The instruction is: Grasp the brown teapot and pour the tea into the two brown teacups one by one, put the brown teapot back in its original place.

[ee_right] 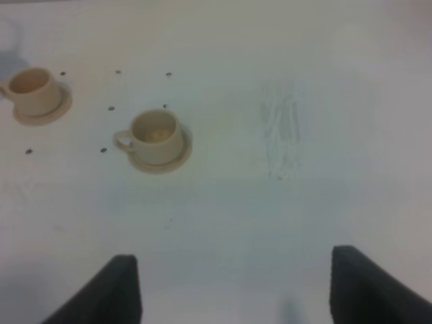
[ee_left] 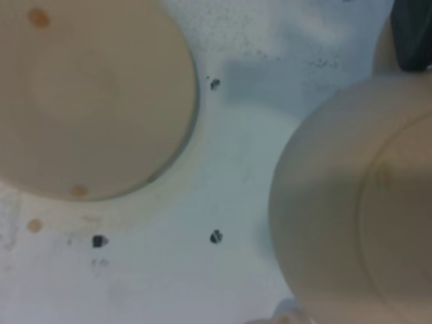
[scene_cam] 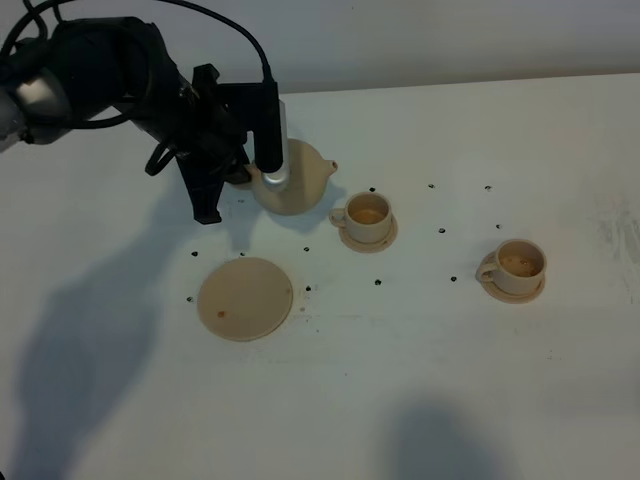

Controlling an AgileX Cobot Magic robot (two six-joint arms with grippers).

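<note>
In the high view, the left gripper (scene_cam: 243, 175) was closed on the handle side of the brown teapot (scene_cam: 300, 185). The teapot was off the tan disc (scene_cam: 245, 298), just beside the first teacup (scene_cam: 368, 213), with its spout toward it. The second teacup (scene_cam: 519, 264) stood well apart on the white table (scene_cam: 450, 380). In the left wrist view, the teapot and the disc did not touch. In the right wrist view, the right gripper (ee_right: 236, 290) was wide open and held nothing.
</note>
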